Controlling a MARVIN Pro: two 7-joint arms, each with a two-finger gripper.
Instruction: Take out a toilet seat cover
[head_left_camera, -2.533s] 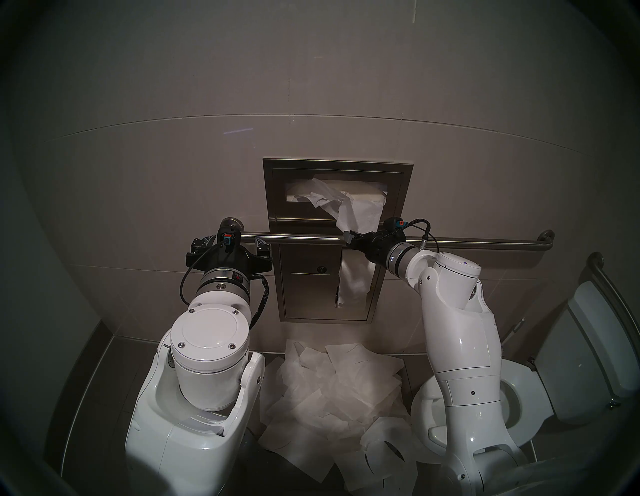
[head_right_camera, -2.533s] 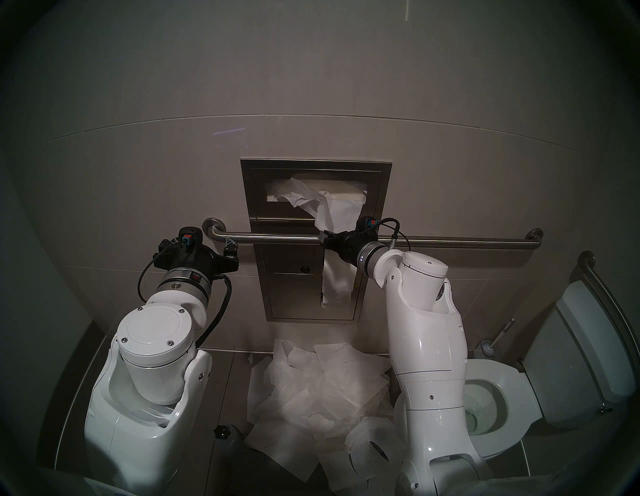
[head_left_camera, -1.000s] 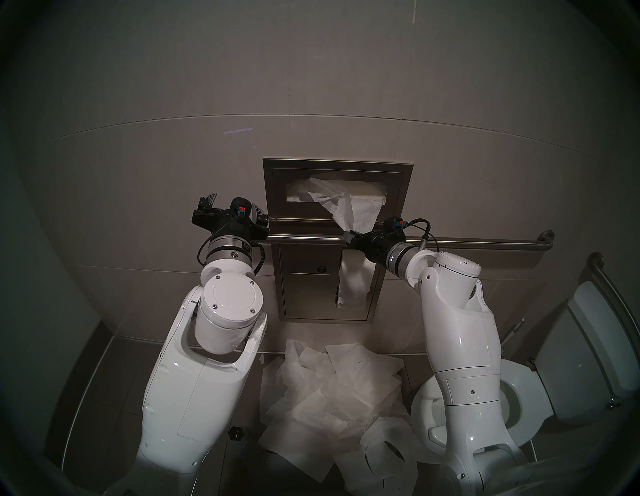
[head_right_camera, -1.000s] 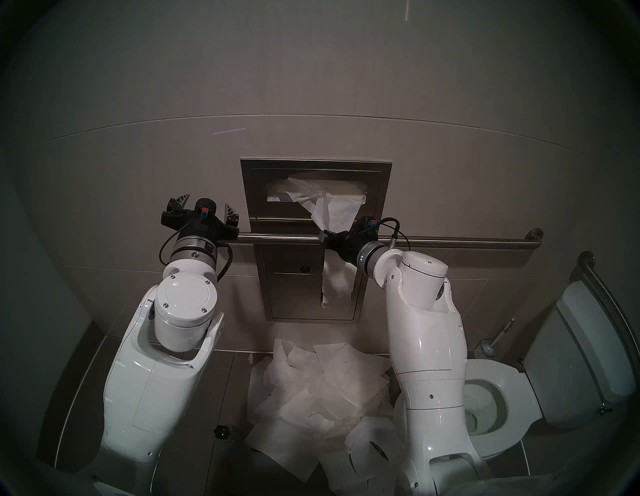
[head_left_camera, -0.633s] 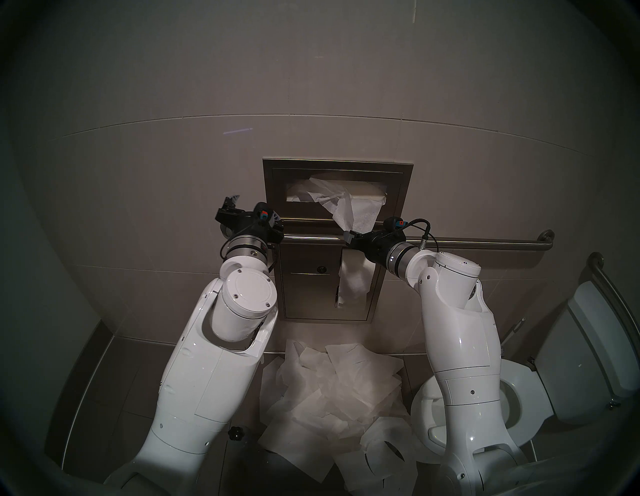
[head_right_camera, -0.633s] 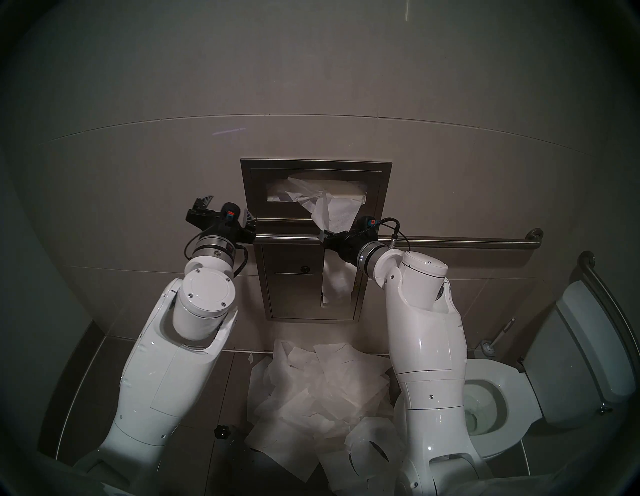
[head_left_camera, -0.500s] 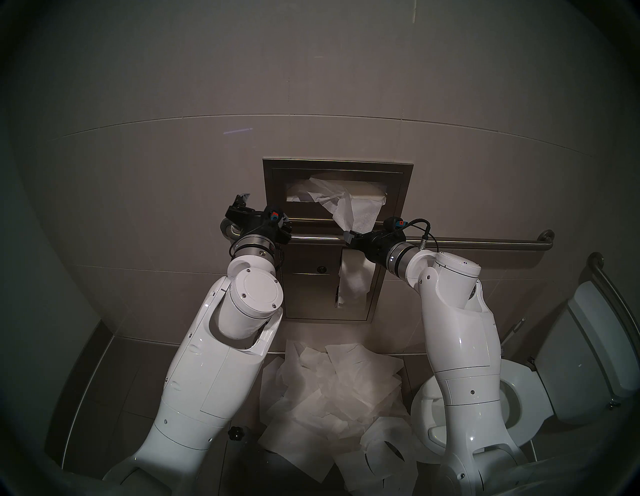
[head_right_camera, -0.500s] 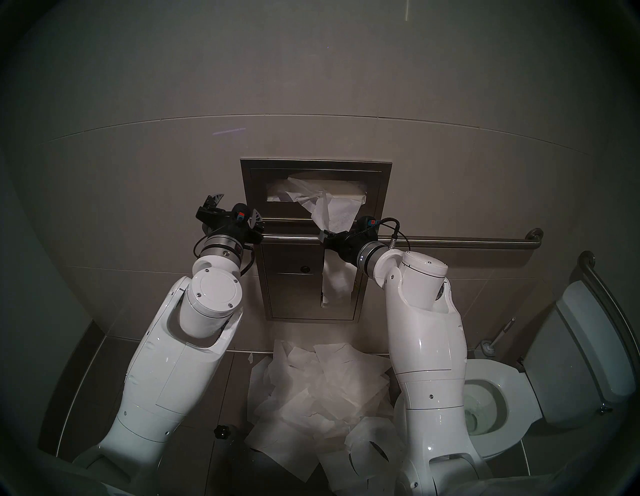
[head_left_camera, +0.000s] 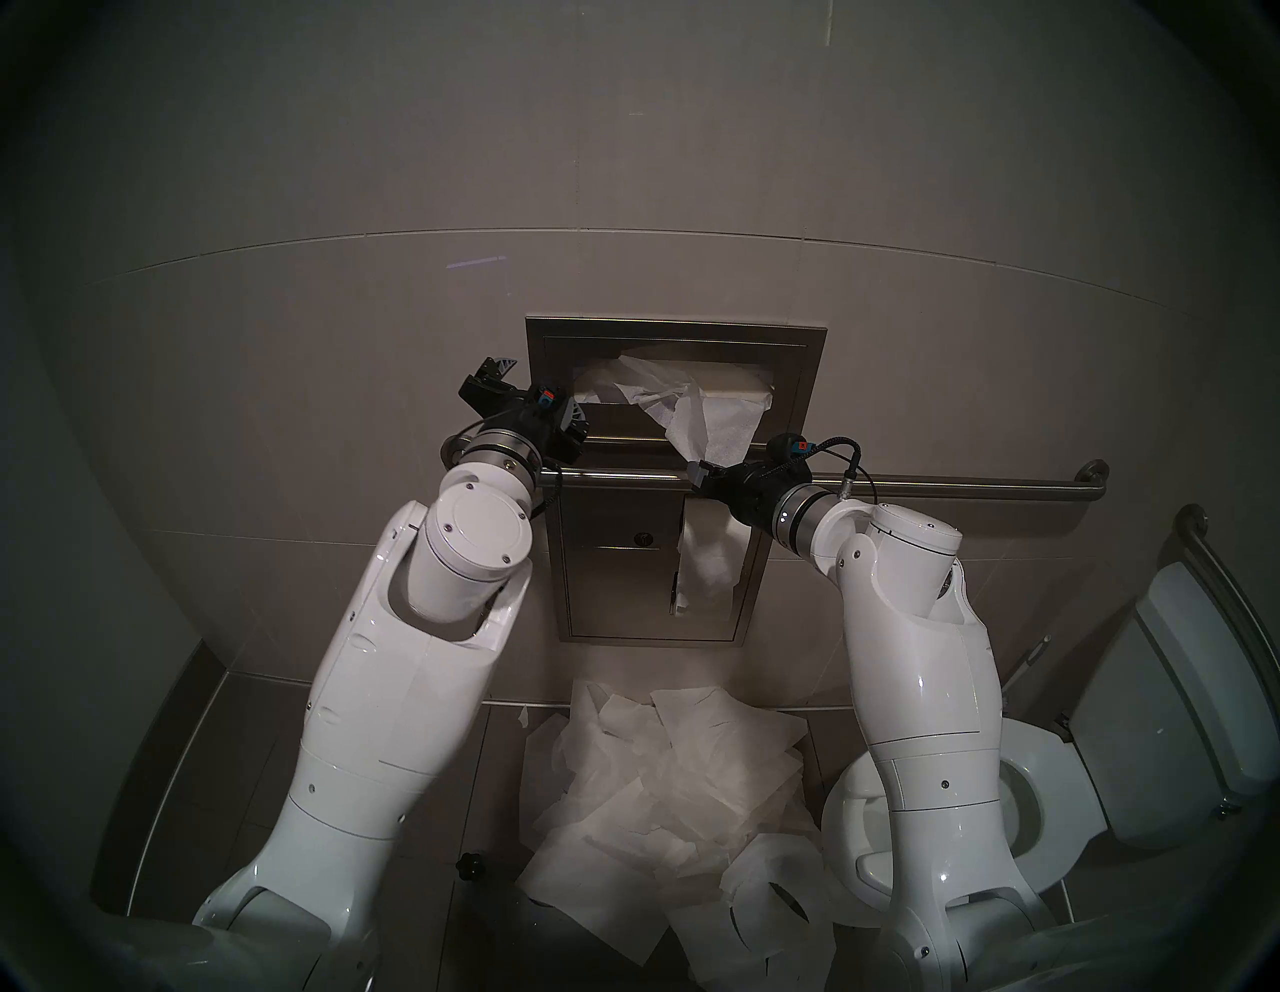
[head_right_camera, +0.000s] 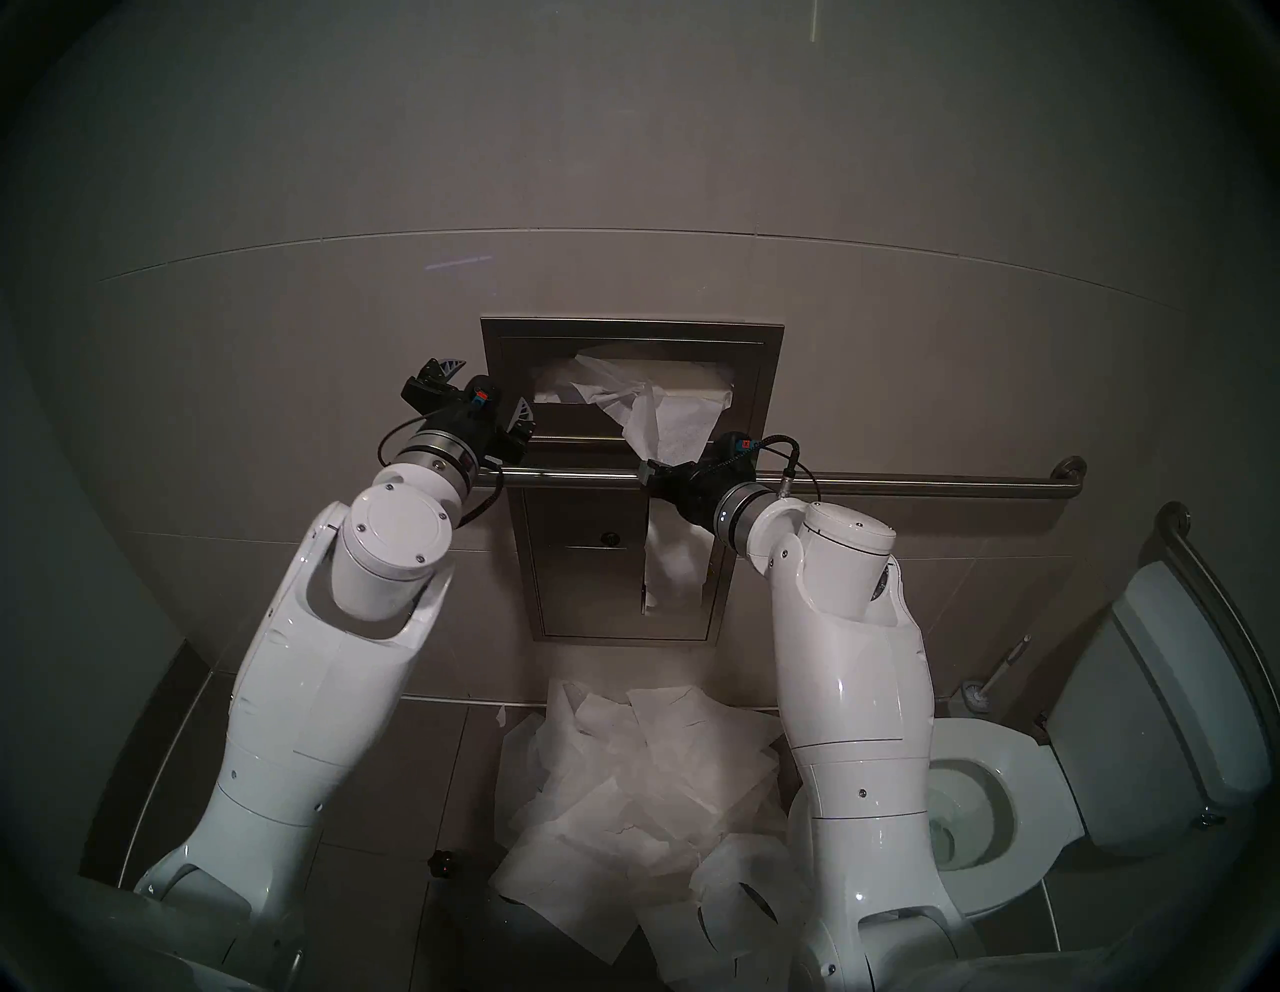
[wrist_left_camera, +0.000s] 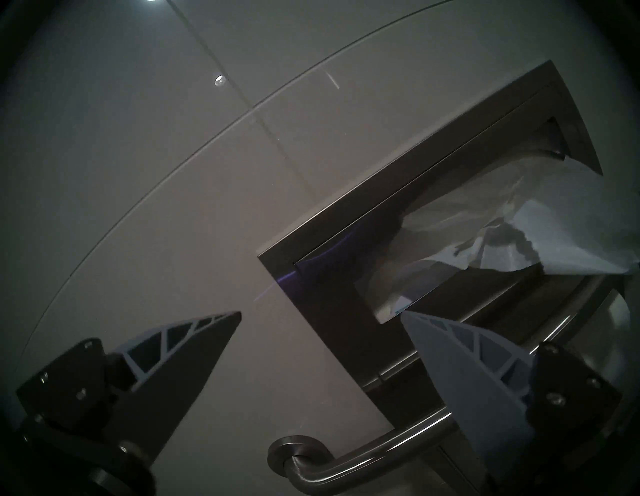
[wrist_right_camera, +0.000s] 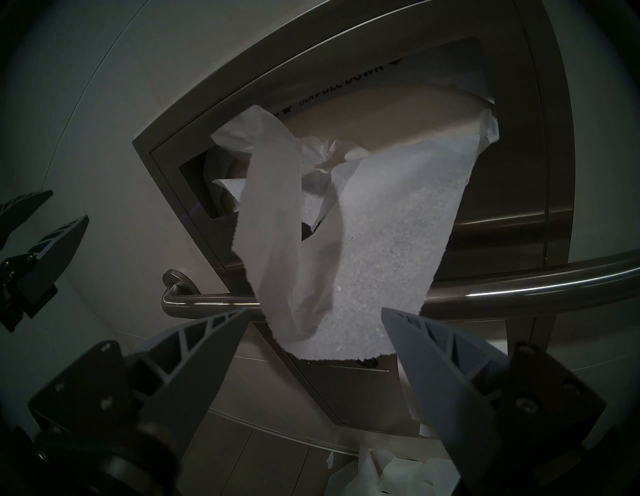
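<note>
A cover is seen hanging from the box on the wall. The right hand is held open just under it, with nothing gripped. The left hand is spread wide and empty beside the box.

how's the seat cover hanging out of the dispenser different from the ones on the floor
The toilet seat cover hangs from the dispenser slot, draped over the grab bar; the floor sheets lie flat in an overlapping heap. The hanging one is a wide sheet, partly folded; the floor ones are spread wide, some showing oval cut lines. Both are thin, crinkled white tissue.
</note>
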